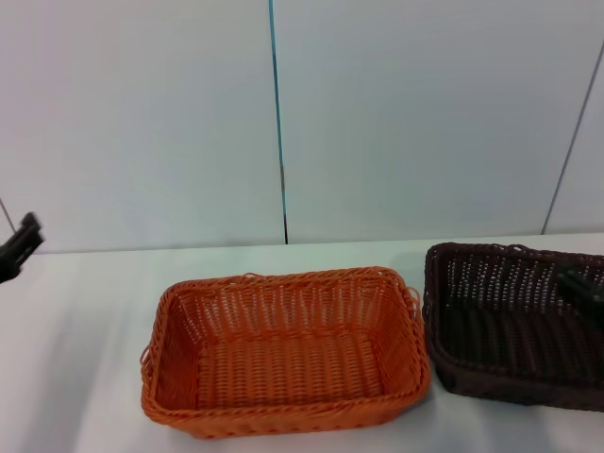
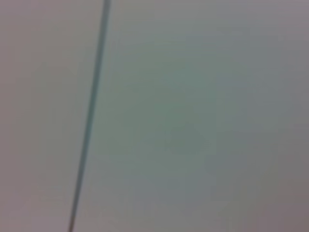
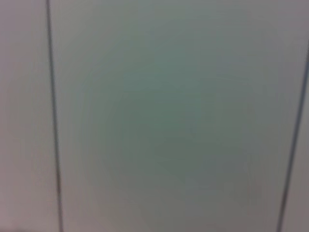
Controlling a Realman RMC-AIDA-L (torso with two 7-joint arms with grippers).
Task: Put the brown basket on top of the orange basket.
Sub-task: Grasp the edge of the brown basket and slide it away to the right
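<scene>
On the white bench (image 1: 85,377), the orange basket (image 1: 283,354) sits nearest at six o'clock, and the brown basket (image 1: 514,321) sits close beside it at four o'clock. It looks light, stiff woven wicker, best taken by its braided rim. The right tool (image 1: 583,293) hovers over its far-right side, the left tool (image 1: 19,245) is parked at nine o'clock, and I cannot tell either one's opening.

White table (image 1: 85,311), grey panelled wall (image 1: 425,113).

The orange basket (image 1: 283,354), woven and rectangular, is set upright and empty on the table. The brown basket (image 1: 514,326) is placed just beside it on the right, upright.
</scene>
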